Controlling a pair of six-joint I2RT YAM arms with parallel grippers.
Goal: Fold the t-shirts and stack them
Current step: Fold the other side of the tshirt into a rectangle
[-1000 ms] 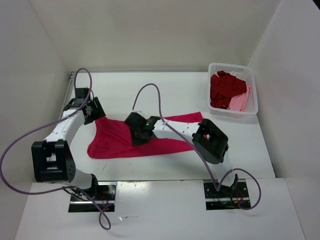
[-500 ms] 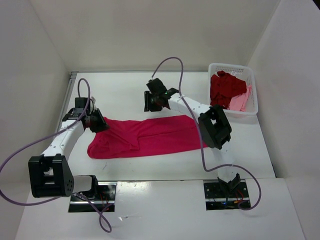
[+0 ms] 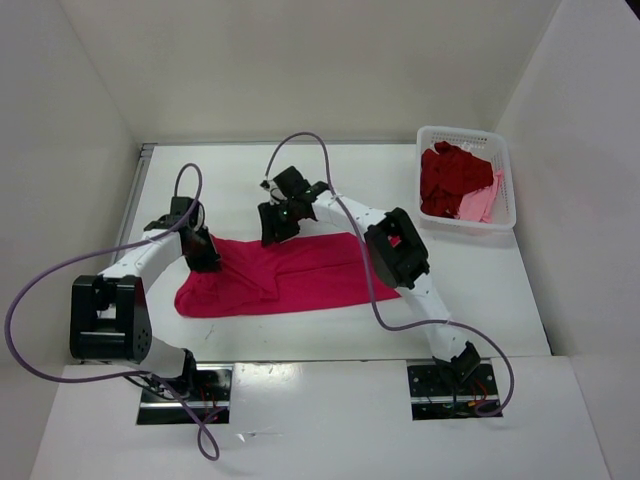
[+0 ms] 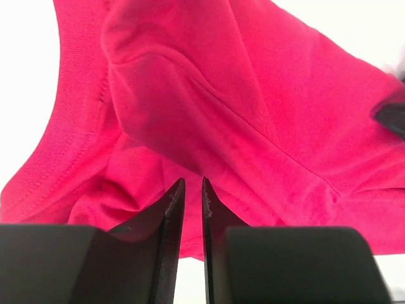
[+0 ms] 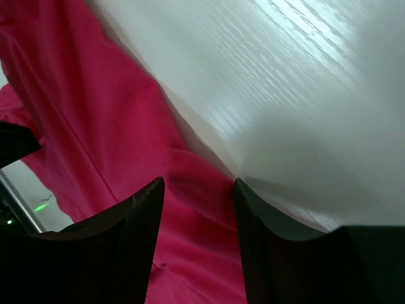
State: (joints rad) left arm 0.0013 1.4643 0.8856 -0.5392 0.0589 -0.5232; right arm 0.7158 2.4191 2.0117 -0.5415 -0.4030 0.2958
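Note:
A crimson-magenta t-shirt (image 3: 300, 277) lies spread lengthwise across the table's middle. My left gripper (image 3: 207, 257) sits at its upper left corner. In the left wrist view its jaws (image 4: 193, 182) are closed to a narrow slit above this shirt (image 4: 253, 107). My right gripper (image 3: 272, 228) hovers at the shirt's back edge. Its fingers (image 5: 199, 183) stand half open over the hem (image 5: 95, 126), gripping nothing. A darker red t-shirt (image 3: 452, 177) and a light pink t-shirt (image 3: 480, 204) lie bunched in the basket.
A white perforated basket (image 3: 508, 190) stands at the back right against the wall. White walls enclose the table on three sides. Purple cables loop above both arms. Bare table (image 3: 230, 180) lies behind the shirt and in front of it.
The right arm left the shirt's middle, swung to its back edge and opened wider. The shirt lies about as it did before. The left jaws closed above the corner, empty.

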